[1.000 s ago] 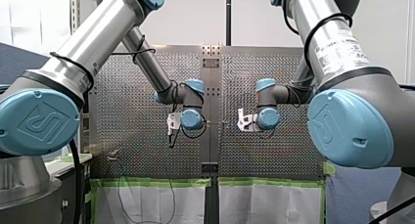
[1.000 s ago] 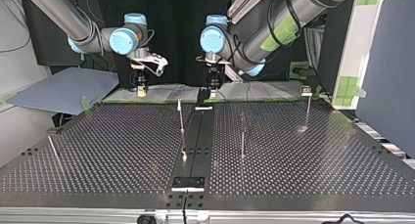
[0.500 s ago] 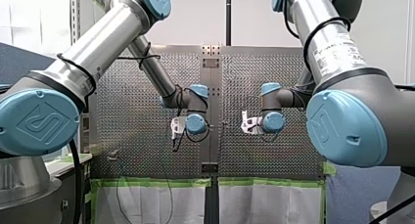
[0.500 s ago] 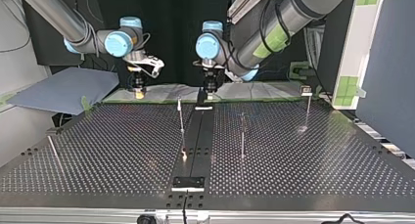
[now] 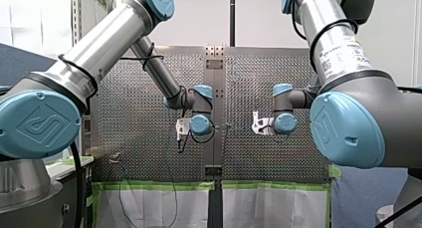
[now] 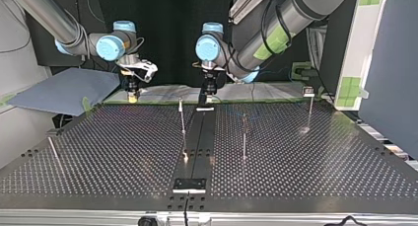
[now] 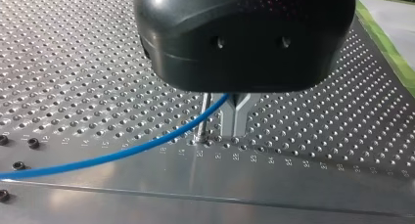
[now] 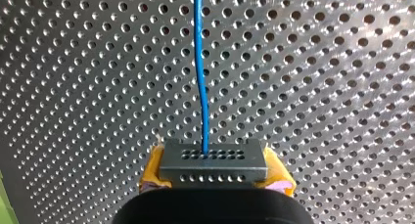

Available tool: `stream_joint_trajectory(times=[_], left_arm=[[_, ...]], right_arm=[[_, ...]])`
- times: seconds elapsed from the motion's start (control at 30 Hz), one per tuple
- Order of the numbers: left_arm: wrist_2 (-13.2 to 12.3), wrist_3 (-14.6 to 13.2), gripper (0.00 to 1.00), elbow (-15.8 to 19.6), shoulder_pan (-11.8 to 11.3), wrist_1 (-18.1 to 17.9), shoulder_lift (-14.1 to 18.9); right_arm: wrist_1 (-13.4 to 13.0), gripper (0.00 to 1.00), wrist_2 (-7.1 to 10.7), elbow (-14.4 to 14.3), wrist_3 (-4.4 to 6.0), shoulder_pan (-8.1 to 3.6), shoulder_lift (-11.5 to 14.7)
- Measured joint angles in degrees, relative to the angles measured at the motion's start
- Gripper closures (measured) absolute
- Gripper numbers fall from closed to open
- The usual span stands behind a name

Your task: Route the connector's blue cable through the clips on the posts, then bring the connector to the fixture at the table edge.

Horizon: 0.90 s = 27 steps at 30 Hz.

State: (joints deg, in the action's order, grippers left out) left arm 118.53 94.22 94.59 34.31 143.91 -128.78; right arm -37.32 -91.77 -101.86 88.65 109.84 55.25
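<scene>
The connector (image 8: 214,158), a grey block with rows of small holes, sits pinched between the yellow pads (image 8: 152,168) of my right gripper (image 8: 214,174), one pad on each side. The blue cable (image 8: 201,87) leaves a hole in its upper row and runs straight ahead of the gripper over the perforated table (image 8: 333,87), with a slight bend on the way.

In the left wrist view the metal fingers (image 7: 226,121) of my left gripper (image 7: 234,132) are pressed together at the tips. The cable comes out of the fork just above where they meet, so they close around it, then slopes away in one long line over the table. A thin post (image 7: 203,117) stands just beside the fingers, right by the cable; whether the two touch I cannot tell.

In the top view my right gripper hangs over the table's far edge at the view's left, and my left gripper hangs at the far end of the dark centre strip (image 6: 199,137). Upright posts (image 6: 183,121) stand on either side of that strip, and a black plate (image 6: 189,184) lies at its near end. The cable is too thin to follow here, so I cannot tell whether any clip holds it.

Against a second ago, my right gripper has moved toward the top view's left, away from my left gripper, and the gap between them is wider. My left gripper shifted slightly the same way early on and has barely moved since. The posts and plate stand as they did
</scene>
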Motion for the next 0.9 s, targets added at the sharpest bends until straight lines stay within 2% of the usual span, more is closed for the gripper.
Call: stream_joint_trajectory(times=[0.5, 0.9], left_arm=[[-1.6, 0.5, 1.00, -0.5, -0.6, -0.3, 0.0], [-1.8, 0.5, 1.00, -0.6, -0.8, -0.3, 0.0]], right_arm=[[-0.1, 1.00, 1.30, 0.0, 0.38, -1.65, 0.0], [0.4, 1.00, 1.74, 0.6, 0.83, -2.53, 0.0]])
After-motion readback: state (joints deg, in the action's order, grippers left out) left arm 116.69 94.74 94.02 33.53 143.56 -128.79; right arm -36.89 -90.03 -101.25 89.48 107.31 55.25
